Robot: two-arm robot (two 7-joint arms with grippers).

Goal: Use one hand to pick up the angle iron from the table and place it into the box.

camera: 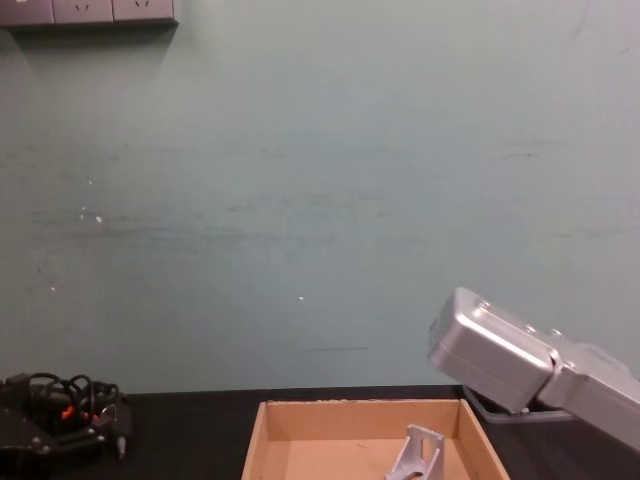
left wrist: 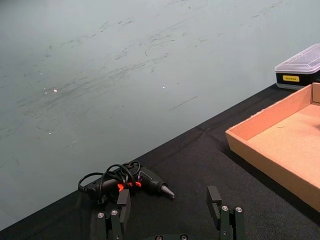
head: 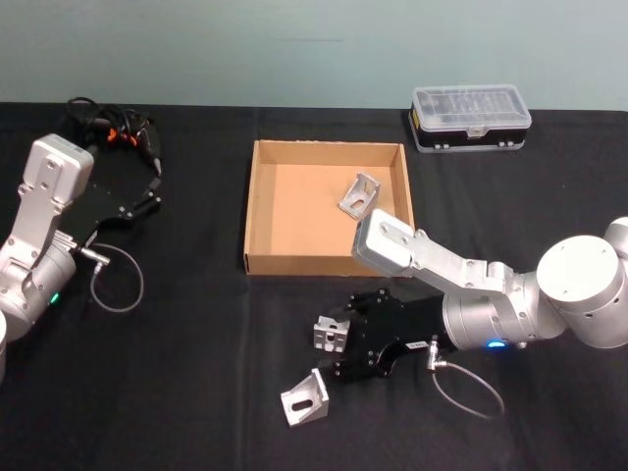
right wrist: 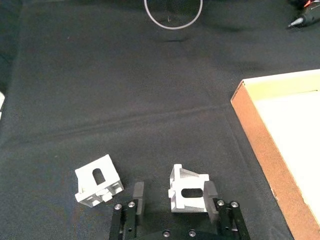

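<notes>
The black table (head: pixel 196 392) spans the head view. The right arm (head: pixel 461 270) reaches in from the right with its elbow bent, its forearm low and pointing left just in front of the box (head: pixel 260 211). The left arm (head: pixel 44 216) stands folded at the table's left edge, and the left gripper (left wrist: pixel 168 202) is spread wide with nothing in it, near a cabled tool (left wrist: pixel 130 182). The right gripper (right wrist: pixel 175 196) has its fingers (right wrist: pixel 138 191) wide, one on each side of an angle iron (right wrist: pixel 190 192) that rests on the table. The iron sits close against one finger with a gap to the other, but contact is hard to judge. In the chest view the right arm is cut off at the edge. A case (head: pixel 471 118) with a clear lid sits behind the box. The iron is squat, with no clear long axis. Its slotted face looks toward the wrist camera, the slot runs across the jaw gap, and the ribbed corner faces away. A second iron (head: pixel 304 397) lies just beside it on the table, nearer the robot, and a third (head: pixel 360 193) lies in the box's right half.
</notes>
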